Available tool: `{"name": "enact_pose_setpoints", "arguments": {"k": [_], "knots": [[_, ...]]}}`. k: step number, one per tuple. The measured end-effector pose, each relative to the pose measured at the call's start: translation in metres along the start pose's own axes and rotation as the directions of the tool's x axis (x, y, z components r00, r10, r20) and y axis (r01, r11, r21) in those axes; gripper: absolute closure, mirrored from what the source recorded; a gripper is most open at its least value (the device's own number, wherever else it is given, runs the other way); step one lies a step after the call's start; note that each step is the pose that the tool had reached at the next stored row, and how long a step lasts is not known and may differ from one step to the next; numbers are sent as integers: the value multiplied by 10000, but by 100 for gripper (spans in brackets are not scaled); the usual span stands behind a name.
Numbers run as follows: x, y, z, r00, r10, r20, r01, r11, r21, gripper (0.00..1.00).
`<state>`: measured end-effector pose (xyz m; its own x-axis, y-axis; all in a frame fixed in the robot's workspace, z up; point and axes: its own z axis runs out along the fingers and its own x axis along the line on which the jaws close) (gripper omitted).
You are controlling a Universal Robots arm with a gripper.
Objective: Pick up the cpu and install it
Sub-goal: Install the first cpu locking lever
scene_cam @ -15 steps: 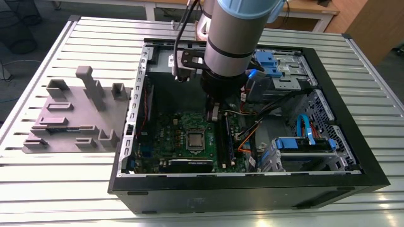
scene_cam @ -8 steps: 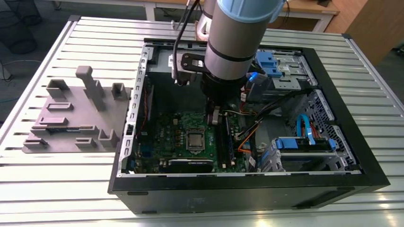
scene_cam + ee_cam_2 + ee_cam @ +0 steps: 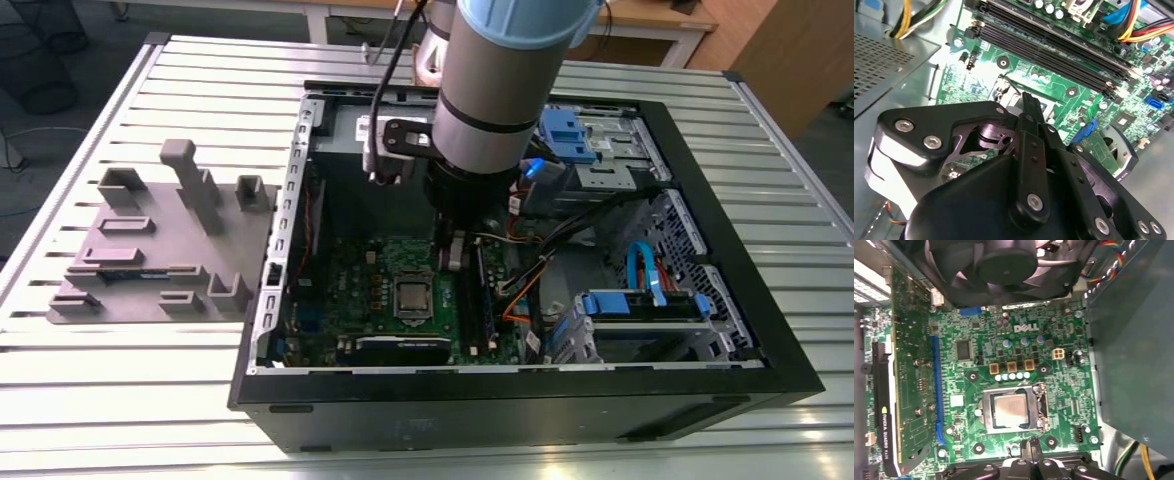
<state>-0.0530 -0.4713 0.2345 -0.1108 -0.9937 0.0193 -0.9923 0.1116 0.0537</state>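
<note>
cpu [image 3: 1010, 409]: shiny silver-grey top, pale rim
socket frame [image 3: 1041, 405]: bright metal around the silver-grey cpu
motherboard [image 3: 1054, 390]: green, dotted with silver solder points
expansion slot [image 3: 937, 390]: blue strip
graphics card [image 3: 884, 405]: black shroud with a green edge
fan [image 3: 1004, 265]: black blades
gripper [image 3: 1029, 107]: matt black with silver screws
computer case [image 3: 534, 400]: black shell, grey metal inside
fixture blocks [image 3: 160, 250]: plain grey
worktop [image 3: 107, 400]: silver, ribbed in parallel stripes
drive brackets [image 3: 641, 303]: blue

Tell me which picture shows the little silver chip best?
The first wrist view: the cpu lies face-up in its socket, unobstructed. The exterior view shows it small and distant. In the second wrist view the hand largely hides that spot.
</note>
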Motion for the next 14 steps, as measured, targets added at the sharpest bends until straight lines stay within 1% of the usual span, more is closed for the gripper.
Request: {"name": "enact_pose_setpoints", "arguments": {"k": [4, 9, 14], "knots": [[40, -6, 24, 10000, -48, -5, 48, 10000, 2, 90], [129, -18, 64, 10000, -90, -3, 90, 10000, 3, 90], [201, -30, 127, 9999, -132, 11, 132, 9999, 2, 90]]}}
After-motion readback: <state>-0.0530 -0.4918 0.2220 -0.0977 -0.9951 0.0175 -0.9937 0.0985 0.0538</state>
